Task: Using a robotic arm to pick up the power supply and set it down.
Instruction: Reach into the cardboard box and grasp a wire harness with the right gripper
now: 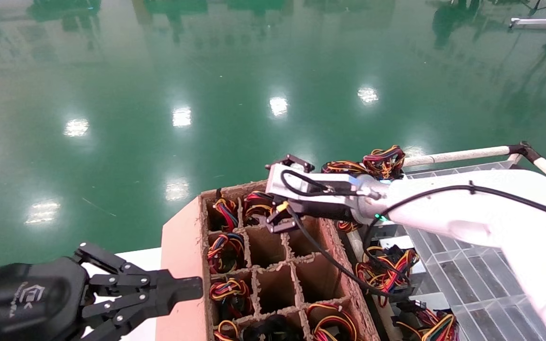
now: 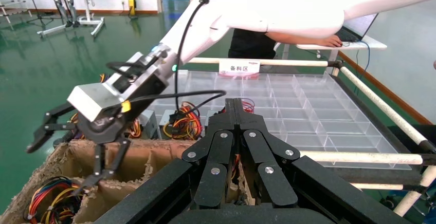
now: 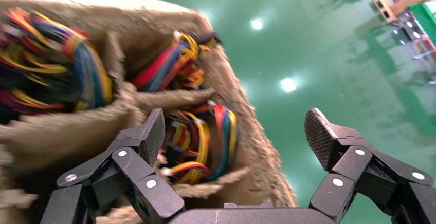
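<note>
**Approach step: right gripper spread over the far corner cells**

The right gripper [image 1: 286, 196] hangs with its fingers spread wide and nothing between them, at the far end of the cardboard box [image 1: 323, 246]. In the right wrist view one fingertip [image 3: 154, 131] sits at the edge of a cell next to the corner one; the other fingertip [image 3: 320, 134] is out past the box wall, over the green floor [image 1: 159, 94]. The power supply [image 3: 203, 142] in that cell shows only its coiled red, yellow and black wires; its grey body cannot be seen. From the gripper in the head view, this coil lies toward 9 o'clock, and more filled cells run toward 7 o'clock.

Judgement: pre-grasp, nothing lifted yet. The next move calls for centring both fingers over one cell, then descending.

The left gripper [image 1: 178, 289] is parked with fingers pressed together, at 7 o'clock beside the box.
</note>
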Motion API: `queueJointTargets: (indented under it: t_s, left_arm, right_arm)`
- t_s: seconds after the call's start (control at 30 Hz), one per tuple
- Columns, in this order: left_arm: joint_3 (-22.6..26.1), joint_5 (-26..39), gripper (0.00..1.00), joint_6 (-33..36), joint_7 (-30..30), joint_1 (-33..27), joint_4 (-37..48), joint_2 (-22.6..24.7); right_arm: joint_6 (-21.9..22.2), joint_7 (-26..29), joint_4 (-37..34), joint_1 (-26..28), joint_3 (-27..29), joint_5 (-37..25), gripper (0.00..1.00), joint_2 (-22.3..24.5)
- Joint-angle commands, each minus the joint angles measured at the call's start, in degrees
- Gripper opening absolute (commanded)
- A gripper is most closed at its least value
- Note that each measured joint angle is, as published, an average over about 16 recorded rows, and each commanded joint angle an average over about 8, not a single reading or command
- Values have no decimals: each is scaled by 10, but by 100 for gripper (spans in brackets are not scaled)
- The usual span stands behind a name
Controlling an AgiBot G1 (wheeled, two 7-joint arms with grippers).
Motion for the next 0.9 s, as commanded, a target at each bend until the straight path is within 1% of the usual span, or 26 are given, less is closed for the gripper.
queueJointTargets:
  t_s: [0.03,0.13,0.2,0.27,0.33,0.5,0.9]
  left_arm:
    - [0,0,17,0,0,0,0,0]
    - [0,0,31,0,0,0,0,0]
    - [0,0,39,0,0,0,0,0]
    - [0,0,46,0,0,0,0,0]
    - [0,0,51,0,0,0,0,0]
    - [0,0,55,0,0,0,0,0]
    - [0,0,56,0,0,0,0,0]
  right_arm:
    - [16,-14,-18,8,-3,-10,0,-14]
    - [28,-29,-48,16,-6,-16,0,-27]
    - [34,-39,-66,21,-7,-18,0,-35]
    - [39,-51,-84,25,-7,-18,0,-41]
    - [43,-63,-99,29,-8,-16,0,-47]
    - [48,-89,-124,35,-8,-4,0,-57]
    - [56,-117,-153,41,-22,28,0,-61]
